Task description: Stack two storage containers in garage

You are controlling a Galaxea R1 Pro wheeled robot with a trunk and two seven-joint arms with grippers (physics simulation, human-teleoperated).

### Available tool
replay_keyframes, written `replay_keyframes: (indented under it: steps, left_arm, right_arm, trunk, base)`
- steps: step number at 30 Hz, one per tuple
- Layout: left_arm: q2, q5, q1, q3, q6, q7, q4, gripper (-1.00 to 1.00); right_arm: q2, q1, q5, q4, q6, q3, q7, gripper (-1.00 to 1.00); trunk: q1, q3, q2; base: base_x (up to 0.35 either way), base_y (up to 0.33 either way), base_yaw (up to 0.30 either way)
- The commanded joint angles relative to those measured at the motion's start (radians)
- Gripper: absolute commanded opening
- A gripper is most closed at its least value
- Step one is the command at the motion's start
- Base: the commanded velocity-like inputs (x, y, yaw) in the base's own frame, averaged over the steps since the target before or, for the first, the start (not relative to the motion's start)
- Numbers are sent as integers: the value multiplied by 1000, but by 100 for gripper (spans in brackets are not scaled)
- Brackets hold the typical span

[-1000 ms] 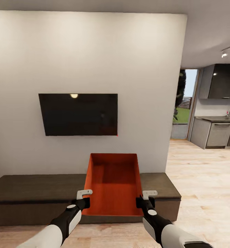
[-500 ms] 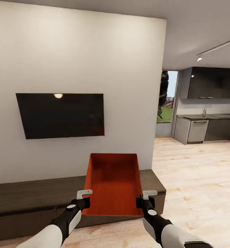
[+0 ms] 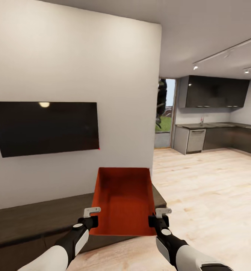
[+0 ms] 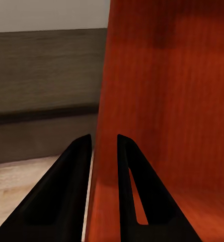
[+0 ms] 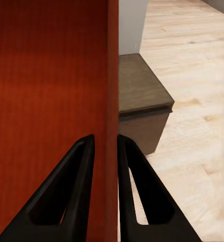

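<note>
You faced a plain pale wall (image 3: pixel 76 64) in the living room, with a flat black wall-mounted TV (image 3: pixel 44 127) hung on it at your left. Light wood-plank flooring (image 3: pixel 212 188) ran off to your right toward a kitchen with dark upper cabinets (image 3: pixel 215 91) and grey lower units (image 3: pixel 195 140), and a glazed doorway (image 3: pixel 162 113) beside them showed greenery outside. Below the TV stretched a long low dark wooden bench (image 3: pixel 31 218), its end corner reaching just past the bin you carried.

You held one orange-red open-topped rectangular storage container (image 3: pixel 123 199) up in front of you, above the bench end, its long axis pointing away from you and its inside bare. It sat level between both arms.

Your left gripper (image 3: pixel 92 216) gripped the container's left wall near the close corner; the left wrist camera showed its two black fingers (image 4: pixel 71 186) straddling that thin wall, one inside and one outside, pressed onto it. Your right gripper (image 3: pixel 158 217) did the same on the right wall, and its black fingers (image 5: pixel 134 186) were pinched on either side of the wall's edge, with the bench end and floor beyond.
</note>
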Motion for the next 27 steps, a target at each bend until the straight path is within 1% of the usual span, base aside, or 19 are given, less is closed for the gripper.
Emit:
replay_keyframes:
  steps: [1,21,27]
  left_arm:
    - [4,0,0,5,3,34,0,-100]
    - [3,0,0,5,3,35,-4,-100]
    - [3,-1,0,5,3,35,-3,-100]
  right_arm:
    - [1,-2,27,-22,3,-58,-1,-100]
    - [0,-2,27,-22,3,-58,-1,-100]
    - [0,-2,27,-23,3,-58,-1,-100]
  trunk:
    - [0,-2,-1]
    - [0,-2,-1]
    - [0,-2,-1]
  base:
    - [0,0,-261]
    - [1,0,-261]
    - [148,0,-261]
